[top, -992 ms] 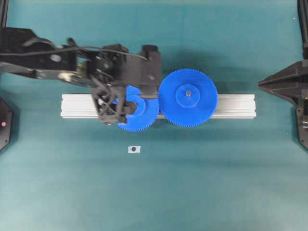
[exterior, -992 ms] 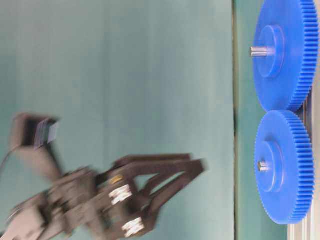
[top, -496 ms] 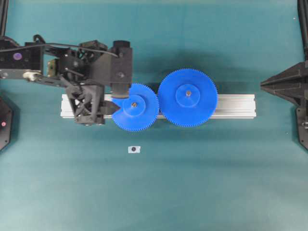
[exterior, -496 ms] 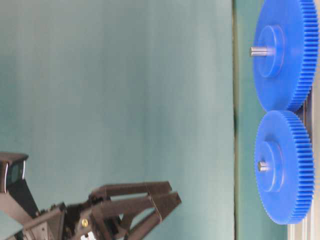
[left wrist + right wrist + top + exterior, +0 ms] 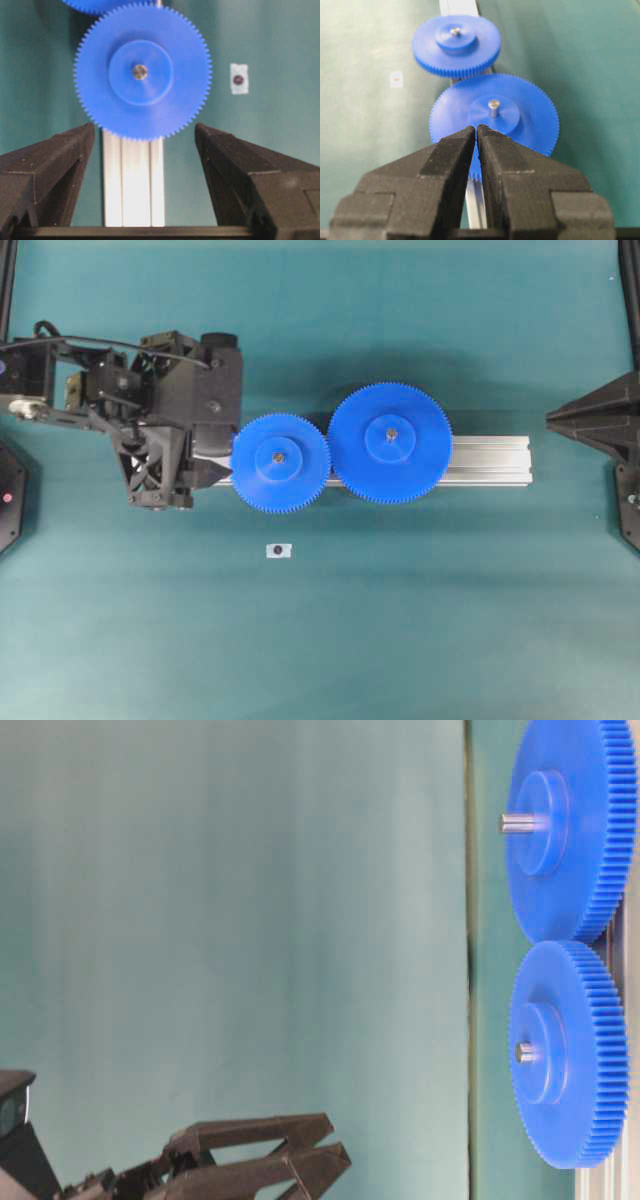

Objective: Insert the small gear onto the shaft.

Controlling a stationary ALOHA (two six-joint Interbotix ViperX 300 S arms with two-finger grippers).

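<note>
Overhead view: your left gripper (image 5: 205,472) sits just left of the small gear (image 5: 280,462), jaws spread wide and holding nothing. The small gear lies flat on the aluminium rail (image 5: 490,460), seated on the shaft (image 5: 279,456), whose grey tip shows at the centre of the hub. Its teeth meet those of the larger gear (image 5: 391,443) on its right. A small white tag (image 5: 279,551) with a dark dot lies on the green mat (image 5: 400,620) below the small gear, apart from it. Left wrist view: both fingers (image 5: 47,170) flank the rail, clear of the gear's rim. Right wrist view: your right gripper (image 5: 476,135) has its jaws nearly touching, empty, hovering short of the larger gear.
</note>
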